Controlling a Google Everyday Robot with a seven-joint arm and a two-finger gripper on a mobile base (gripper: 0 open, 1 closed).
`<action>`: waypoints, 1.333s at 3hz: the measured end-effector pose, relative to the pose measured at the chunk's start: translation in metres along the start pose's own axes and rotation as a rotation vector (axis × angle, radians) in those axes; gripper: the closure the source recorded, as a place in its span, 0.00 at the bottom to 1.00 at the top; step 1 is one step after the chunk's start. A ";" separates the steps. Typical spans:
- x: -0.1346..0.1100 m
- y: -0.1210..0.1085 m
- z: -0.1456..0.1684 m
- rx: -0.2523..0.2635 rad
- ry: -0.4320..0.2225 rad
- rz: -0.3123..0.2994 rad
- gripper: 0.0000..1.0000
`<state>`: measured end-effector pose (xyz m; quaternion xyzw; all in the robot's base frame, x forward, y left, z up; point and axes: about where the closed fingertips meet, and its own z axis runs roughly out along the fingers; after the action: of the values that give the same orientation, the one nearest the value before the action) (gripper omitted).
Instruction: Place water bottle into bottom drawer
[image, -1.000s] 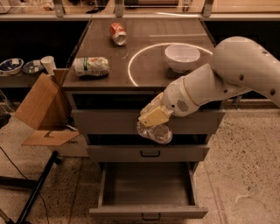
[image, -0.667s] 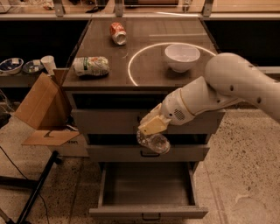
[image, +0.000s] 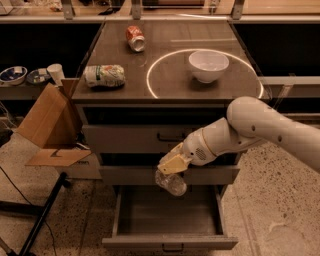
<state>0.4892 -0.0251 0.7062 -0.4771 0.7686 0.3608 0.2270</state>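
Note:
The water bottle (image: 171, 183), clear and crinkled, hangs from my gripper (image: 170, 167) over the back of the open bottom drawer (image: 170, 243). The gripper is shut on the bottle's upper part and sits in front of the middle drawer's face, above the open tray. The bottom drawer is pulled out, a wide shallow grey tray with a small dark handle on its front, and nothing shows inside it. My white arm (image: 260, 130) reaches in from the right.
On the cabinet top lie a white-and-green container (image: 104, 76), a red-and-white can (image: 135, 38) and a white bowl (image: 208, 65). An open cardboard box (image: 47, 125) stands at the left of the cabinet. A dark stand leg (image: 42, 215) crosses the floor at lower left.
My gripper has moved down and slightly left with the bottle, from in front of the upper drawers to just above the open bottom drawer.

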 end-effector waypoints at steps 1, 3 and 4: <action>0.032 -0.021 0.033 -0.006 -0.056 0.042 1.00; 0.087 -0.087 0.101 0.057 -0.159 0.152 1.00; 0.099 -0.103 0.116 0.067 -0.175 0.182 1.00</action>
<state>0.5381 -0.0212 0.5293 -0.3644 0.7975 0.3941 0.2754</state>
